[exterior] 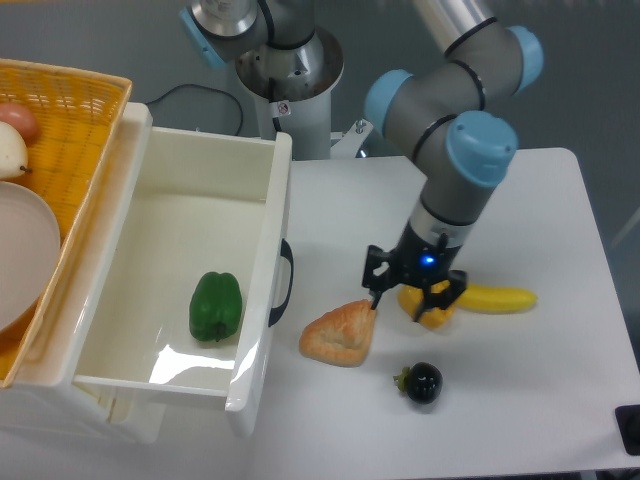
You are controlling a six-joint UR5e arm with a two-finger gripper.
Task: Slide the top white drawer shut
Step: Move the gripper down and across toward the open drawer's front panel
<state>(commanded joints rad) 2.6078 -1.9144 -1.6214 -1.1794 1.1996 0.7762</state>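
The large glossy white plastic top drawer (190, 270) stands pulled far out at the left of the white counter (520, 400), its deep tray open to view and its front panel facing right with the curved black handle (284, 283) at mid-height. Inside the tray lies a green bell pepper (215, 305), near the front panel. A woven yellow basket (75, 120) sits above and behind the drawer's left wall, holding a white plate (25, 250) and an onion (12, 150).

Just right of the handle is a bare strip of counter, then a triangular golden pastry (340, 333). Beyond it lie a yellow pepper (430, 303), a banana (495, 298) and a small dark round fruit (421, 382).

The claw (414, 292) hangs well above the spot between pastry and yellow pepper, fingers spread apart and gripping nothing, well apart from the drawer front. The counter's right half and near edge lie open.
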